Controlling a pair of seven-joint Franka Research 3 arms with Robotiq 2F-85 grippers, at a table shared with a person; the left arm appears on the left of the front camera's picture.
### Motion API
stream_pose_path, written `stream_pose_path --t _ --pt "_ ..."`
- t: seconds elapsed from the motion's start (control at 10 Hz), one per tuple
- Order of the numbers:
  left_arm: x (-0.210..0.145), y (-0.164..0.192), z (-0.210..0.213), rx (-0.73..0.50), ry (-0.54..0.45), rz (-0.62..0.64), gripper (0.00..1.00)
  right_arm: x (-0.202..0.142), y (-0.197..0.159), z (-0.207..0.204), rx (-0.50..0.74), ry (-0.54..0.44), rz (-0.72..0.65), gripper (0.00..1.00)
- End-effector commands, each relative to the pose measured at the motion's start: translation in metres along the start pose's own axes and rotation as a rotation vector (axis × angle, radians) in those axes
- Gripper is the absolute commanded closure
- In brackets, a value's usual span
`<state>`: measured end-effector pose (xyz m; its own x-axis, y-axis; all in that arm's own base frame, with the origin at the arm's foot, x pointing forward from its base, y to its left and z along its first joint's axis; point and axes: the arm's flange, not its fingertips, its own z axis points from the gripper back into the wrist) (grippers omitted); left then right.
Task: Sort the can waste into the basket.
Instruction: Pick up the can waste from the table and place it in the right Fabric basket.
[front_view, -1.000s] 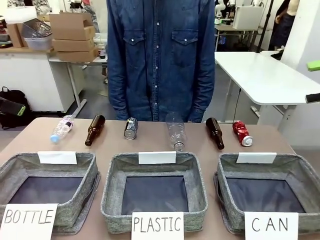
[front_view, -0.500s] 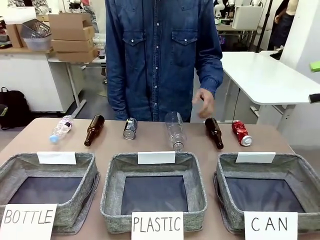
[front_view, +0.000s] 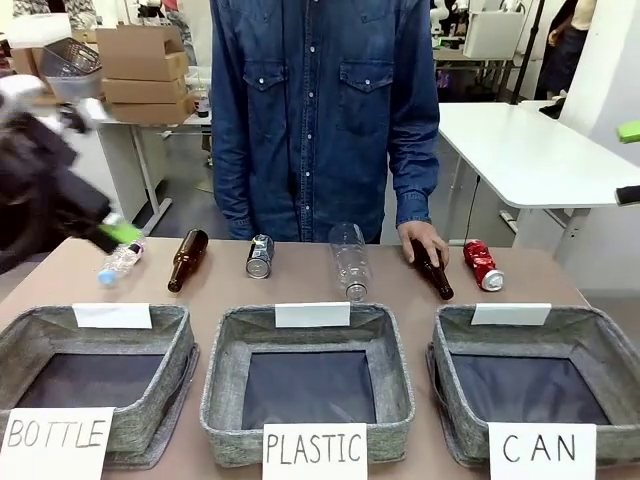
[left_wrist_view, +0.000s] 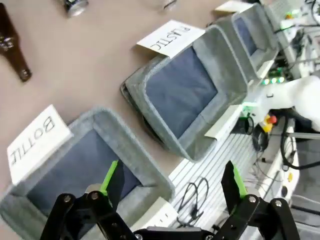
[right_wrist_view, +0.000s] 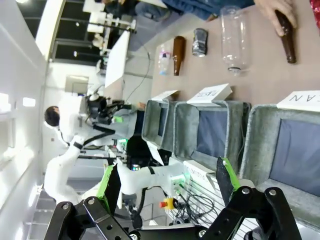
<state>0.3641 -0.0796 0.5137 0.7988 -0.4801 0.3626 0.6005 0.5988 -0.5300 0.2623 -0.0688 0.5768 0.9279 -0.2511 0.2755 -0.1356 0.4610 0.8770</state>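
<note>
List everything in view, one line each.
Cans: 2, one dark, one red, lying in the far row.
Brown bottles: 2, far row, the right one under the hand.
Clear bottles: 2, far row, the small one at the left end.
Baskets: 3, grey, near row, empty: BOTTLE basket left, PLASTIC basket middle, CAN basket right.
Person: 1, blue denim shirt, far side.
Hand: 1, on the right brown bottle.
Left jaws: open, high up near the BOTTLE basket.
Right jaws: open, back on the robot's side of the baskets.
</note>
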Motion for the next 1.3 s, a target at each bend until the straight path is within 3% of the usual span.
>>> stream_pose_path --t 0.0,0.1,0.2,0.3,0.4,0.5,0.6,0.7,0.9,1.2 --pt "0.038 0.018 -0.003 0.025 0.070 0.026 0.00 0.003 0.001 -0.001 0.027 -0.003 0.026 0.00" --pt "0.052 0.017 -0.018 0.088 -0.008 0.045 0.00 0.003 0.001 -0.001 0.027 -0.003 0.026 0.00" --pt "0.025 0.011 -0.018 0.002 0.044 0.009 0.00 0.003 0.001 -0.001 0.027 -0.003 0.026 0.00" --pt "0.025 0.011 -0.018 0.002 0.044 0.009 0.00 0.003 0.001 -0.001 0.027 -0.003 0.026 0.00" --pt "0.050 0.021 -0.031 0.022 0.038 0.017 0.00 0.003 0.001 -0.001 0.027 -0.003 0.026 0.00" --pt "0.067 0.024 -0.047 0.146 -0.059 0.137 0.00 0.003 0.001 -0.001 0.027 -0.003 0.026 0.00" --pt "0.091 0.041 -0.062 0.147 -0.097 0.208 0.00 0.003 0.001 -0.001 0.027 -0.003 0.026 0.00" --pt "0.097 0.051 -0.052 0.042 -0.077 0.193 0.00 0.003 0.001 -0.001 0.027 -0.003 0.026 0.00" --pt "0.039 0.086 0.033 -0.078 -0.019 0.197 0.00 0.003 0.001 -0.001 0.027 -0.003 0.026 0.00" --pt "-0.076 0.123 0.097 -0.237 -0.177 0.336 0.00 0.003 0.001 -0.001 0.027 -0.003 0.026 0.00"
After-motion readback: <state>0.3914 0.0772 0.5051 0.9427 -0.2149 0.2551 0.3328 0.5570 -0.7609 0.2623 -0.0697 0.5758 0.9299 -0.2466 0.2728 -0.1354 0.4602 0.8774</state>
